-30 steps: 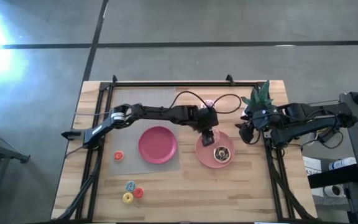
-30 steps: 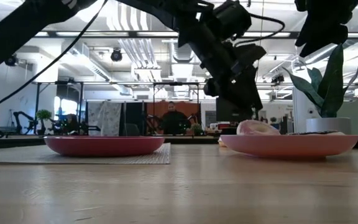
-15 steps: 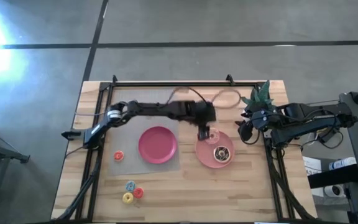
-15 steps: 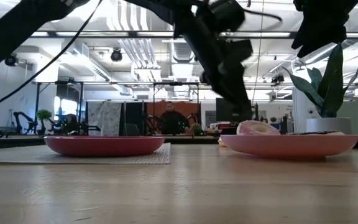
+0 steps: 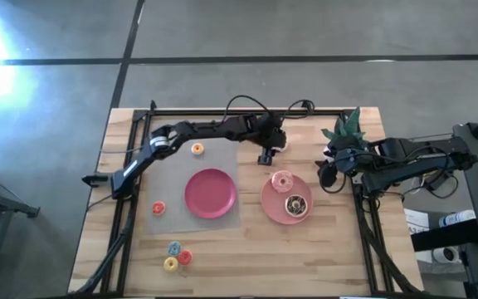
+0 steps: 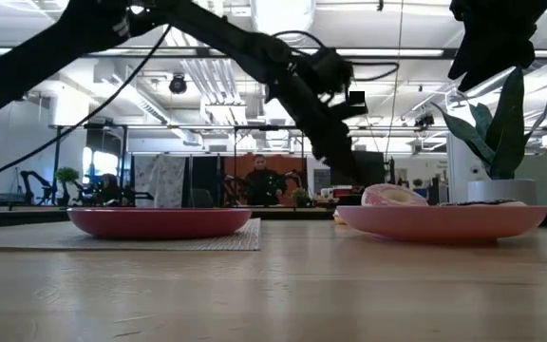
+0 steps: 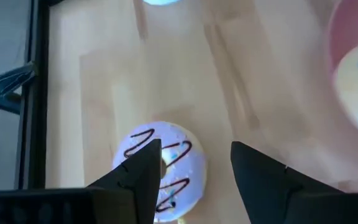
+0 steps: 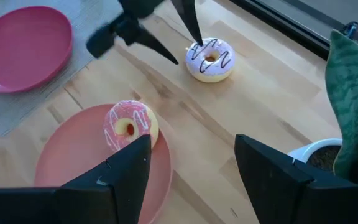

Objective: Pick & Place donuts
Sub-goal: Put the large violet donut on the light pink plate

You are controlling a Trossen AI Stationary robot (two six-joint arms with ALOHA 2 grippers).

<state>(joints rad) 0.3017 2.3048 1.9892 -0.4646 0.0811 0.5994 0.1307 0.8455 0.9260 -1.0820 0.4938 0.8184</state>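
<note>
Room: an open hall with ceiling lights and grey floor; one person [image 6: 266, 180] sits far behind the table.
Table: one pale wooden table [image 5: 338, 257] with a black frame rail along its far edge.
Arms: two. The left arm reaches across the far side of the table; the right arm waits at the right edge beside the plant.
Mat: one grey mat [image 5: 173, 183] under the darker plate.
Plates: two. A deep pink plate [image 5: 210, 193] sits on the mat; a lighter pink plate [image 5: 276, 209] lies right of it on bare wood.
Plant: one green potted plant [image 5: 348, 126] at the far right corner.
Left gripper: the left gripper [image 7: 191, 177] hangs just above the white-iced donut, fingers partly open, one tip over its edge, grasping nothing.
Right gripper: the right gripper [image 8: 191, 171] hovers off the table, fingers parted and empty.
Large donuts: three. A white-iced donut with dark zigzag lines [image 8: 210, 60] lies on bare wood beyond the lighter plate. A pink iced donut [image 8: 130, 126] sits on the lighter plate's far side. A brown donut [image 5: 295, 204] lies on the same plate, nearer the front.
Tiny donuts: five. One orange ring [image 5: 197, 149] on the mat's far part, one orange ring [image 5: 158, 208] left of the deep pink plate, and a blue [image 5: 174, 247], a red [image 5: 185, 257] and a yellow ring [image 5: 170, 265] bunched near the front edge.
</note>
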